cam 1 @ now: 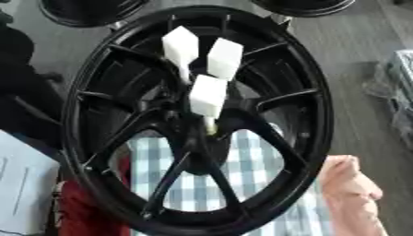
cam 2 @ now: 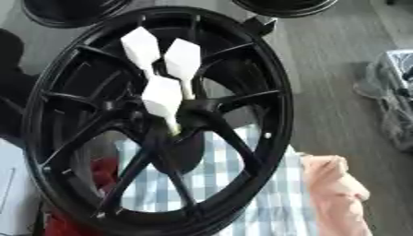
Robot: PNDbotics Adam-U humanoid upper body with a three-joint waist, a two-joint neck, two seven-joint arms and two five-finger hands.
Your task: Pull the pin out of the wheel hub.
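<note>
Black wheel (cam 1: 197,120) stands tilted, filling the view. Three white-headed pins (cam 1: 207,95) sit in the hub, spread from 11 to 1 o'clock. Neither robot hand visible; state cannot be told. Advise grasping one head, pulling straight along its stem.

A black spoked wheel hub (cam 2: 157,120) fills the left and middle of the frame, standing tilted. Three white pins with blocky heads (cam 2: 162,97) stick out of its centre, one in front and two behind it toward the top. Through the spokes a blue-and-white checked cloth (cam 2: 234,184) shows at the bottom, with a pink cloth (cam 2: 339,193) at lower right on the grey floor (cam 2: 331,69).
</note>
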